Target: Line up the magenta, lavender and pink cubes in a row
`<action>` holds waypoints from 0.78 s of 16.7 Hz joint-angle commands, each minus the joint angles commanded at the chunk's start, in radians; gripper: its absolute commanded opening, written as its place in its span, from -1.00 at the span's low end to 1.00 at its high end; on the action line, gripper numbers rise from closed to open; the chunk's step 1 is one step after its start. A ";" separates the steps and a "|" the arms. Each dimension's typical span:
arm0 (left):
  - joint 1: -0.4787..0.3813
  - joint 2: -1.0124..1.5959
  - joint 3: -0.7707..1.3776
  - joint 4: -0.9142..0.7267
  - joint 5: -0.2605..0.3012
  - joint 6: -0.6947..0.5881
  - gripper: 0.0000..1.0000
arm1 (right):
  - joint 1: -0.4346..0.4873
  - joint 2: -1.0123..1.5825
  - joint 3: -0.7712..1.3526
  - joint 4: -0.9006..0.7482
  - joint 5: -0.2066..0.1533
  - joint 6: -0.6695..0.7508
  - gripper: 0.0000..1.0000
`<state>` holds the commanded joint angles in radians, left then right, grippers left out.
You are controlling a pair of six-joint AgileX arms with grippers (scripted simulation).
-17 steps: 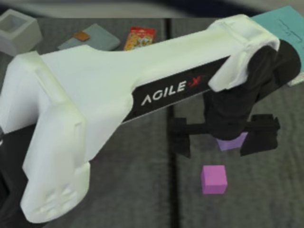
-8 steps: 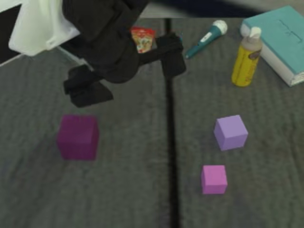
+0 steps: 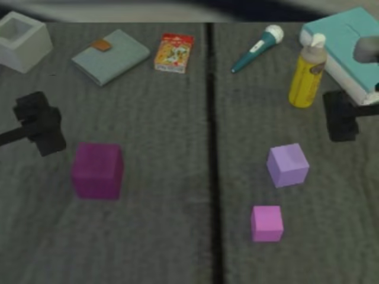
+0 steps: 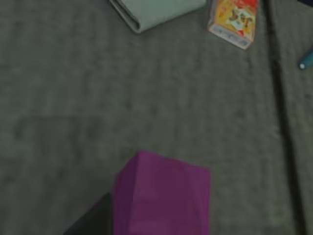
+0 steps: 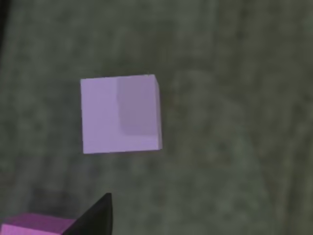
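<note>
Cubes were spread over the grey table (image 3: 166, 248); the magenta (image 3: 98, 170) was seen on the left half, just beside the left gripper (image 3: 40, 123) at the left edge; the lavender (image 3: 288, 165) and the pink cube (image 3: 266, 223) lay right, near the right gripper (image 3: 342, 115); whether either gripper was open could not be told.

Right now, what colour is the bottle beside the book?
Yellow, with a white pump top; the bottle shows best in the top view.
</note>
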<state>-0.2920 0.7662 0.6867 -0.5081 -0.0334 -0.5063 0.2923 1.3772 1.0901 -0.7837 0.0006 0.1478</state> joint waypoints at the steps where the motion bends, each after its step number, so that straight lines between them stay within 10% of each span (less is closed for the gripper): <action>1: 0.041 -0.098 -0.095 0.057 0.002 0.053 1.00 | 0.019 0.097 0.071 -0.052 0.000 0.009 1.00; 13: 0.312 -0.766 -0.687 0.508 0.033 0.506 1.00 | 0.152 0.691 0.576 -0.384 0.001 0.074 1.00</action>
<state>0.0200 0.0000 0.0000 0.0000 0.0000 0.0000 0.4445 2.0685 1.6659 -1.1682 0.0019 0.2219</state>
